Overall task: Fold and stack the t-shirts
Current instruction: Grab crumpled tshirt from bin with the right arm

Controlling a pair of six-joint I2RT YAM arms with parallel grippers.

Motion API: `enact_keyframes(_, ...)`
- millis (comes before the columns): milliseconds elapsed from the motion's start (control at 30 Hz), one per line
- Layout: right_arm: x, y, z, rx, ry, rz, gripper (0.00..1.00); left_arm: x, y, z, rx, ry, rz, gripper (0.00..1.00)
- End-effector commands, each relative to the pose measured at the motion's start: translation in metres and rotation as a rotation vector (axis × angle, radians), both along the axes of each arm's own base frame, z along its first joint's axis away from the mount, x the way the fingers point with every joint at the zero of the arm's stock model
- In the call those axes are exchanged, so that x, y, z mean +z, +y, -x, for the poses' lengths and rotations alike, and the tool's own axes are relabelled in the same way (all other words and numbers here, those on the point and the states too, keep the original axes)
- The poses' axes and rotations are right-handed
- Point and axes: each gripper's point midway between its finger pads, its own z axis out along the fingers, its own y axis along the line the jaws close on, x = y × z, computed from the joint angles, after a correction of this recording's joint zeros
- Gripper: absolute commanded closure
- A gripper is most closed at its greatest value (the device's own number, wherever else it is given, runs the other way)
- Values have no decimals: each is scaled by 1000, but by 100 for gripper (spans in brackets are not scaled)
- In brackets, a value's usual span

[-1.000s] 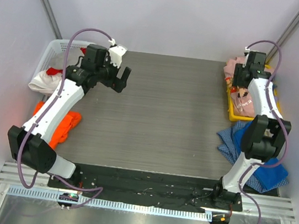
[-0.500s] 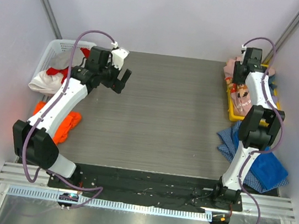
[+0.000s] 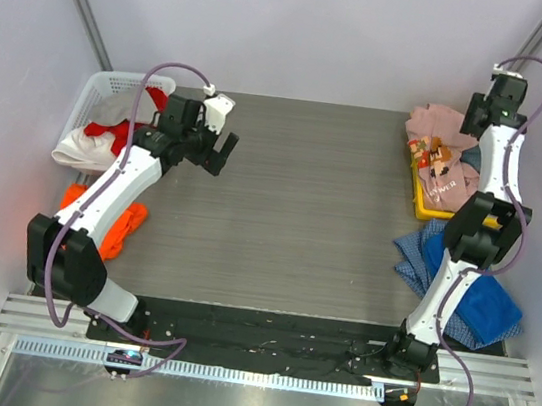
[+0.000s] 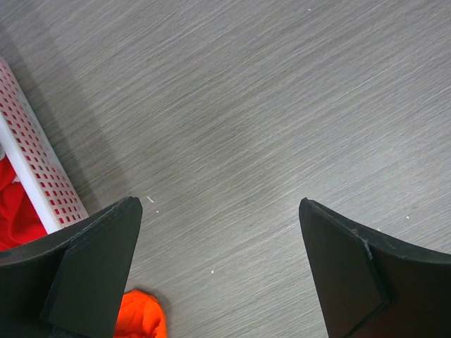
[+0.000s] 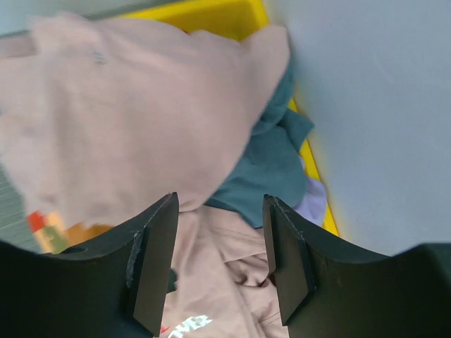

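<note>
1. Dusty-pink t-shirt [image 3: 441,126], crumpled on the pile in the yellow bin [image 5: 211,15], upper right of the overhead frame: light and limp, likely to drape. Best pinched at a shoulder seam or hem.
2. Right gripper [image 5: 220,204]: arm reared high over the pile, jaws apart, empty.
3. Left gripper [image 4: 218,208]: above the table [image 3: 302,197], upper left, jaws wide, empty.

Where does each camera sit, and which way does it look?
Top: high behind the arms, looking down on the table; both arms, left gripper and right gripper show.
Left wrist: on the left arm, facing down at the table, white basket, orange shirt; its open fingers show.
Right wrist: on the right arm, facing down at pink shirt, teal shirt, yellow bin; its fingers show.
Shared: top and right wrist both show the pink shirt and bin.
</note>
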Motion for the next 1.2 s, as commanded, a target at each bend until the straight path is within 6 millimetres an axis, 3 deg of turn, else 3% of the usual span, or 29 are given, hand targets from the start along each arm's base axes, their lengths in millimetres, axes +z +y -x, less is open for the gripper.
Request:
enact_keyframes(0, -24, -20, 4, -34, 22, -103, 42, 1, -1, -12, -7, -63, -11, 1)
enact_keyframes(200, -56, -18, -2, -6, 58, -189, 44, -20, -1, -13, -11, -38, -21, 1)
enact_keyframes(400, -58, -13, -6, 18, 58, -209, 44, -30, -1, -16, -8, -23, -31, 2)
enact_keyframes(700, -13, -5, -3, 55, -18, -213, 45, -38, -5, -16, -15, 1, -17, 2)
enact_keyframes(967, -2, 0, 0, 65, -34, -225, 45, -40, -5, -15, -18, 6, -17, 2)
enact_keyframes(1167, 20, 6, 4, 87, -69, -229, 45, -45, -5, -14, -16, 21, -13, 2)
